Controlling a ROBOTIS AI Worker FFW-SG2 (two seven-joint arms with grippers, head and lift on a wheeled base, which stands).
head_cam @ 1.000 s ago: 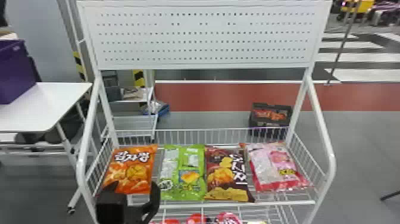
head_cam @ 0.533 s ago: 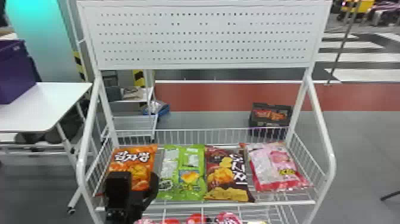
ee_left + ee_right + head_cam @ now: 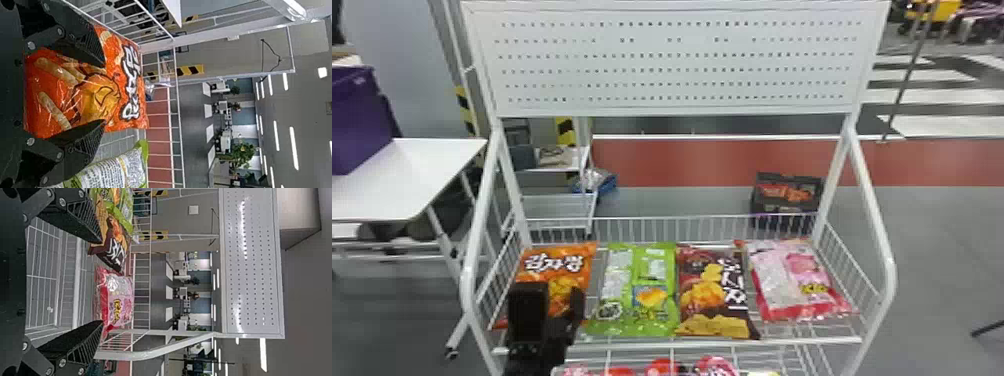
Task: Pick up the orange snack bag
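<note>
The orange snack bag (image 3: 559, 260) lies at the left end of the wire shelf in the head view, its lower part covered by my left gripper (image 3: 552, 300). In the left wrist view the bag (image 3: 121, 78) spans the space between the spread fingers of my left gripper (image 3: 103, 94); the upper finger overlaps its edge, and whether either finger touches it I cannot tell. My right gripper (image 3: 102, 282) stands open in the right wrist view, in front of the shelf's other end, with nothing held.
Right of the orange bag lie a green bag (image 3: 617, 280), a brown bag (image 3: 712, 285) and a pink bag (image 3: 797, 280). White side rails (image 3: 874, 220) and a wire fence (image 3: 657, 230) bound the shelf. More red packs (image 3: 664, 367) sit on a lower level.
The left gripper has moved down and forward from the shelf's front edge, over the lower part of the orange bag. The bags look unmoved.
</note>
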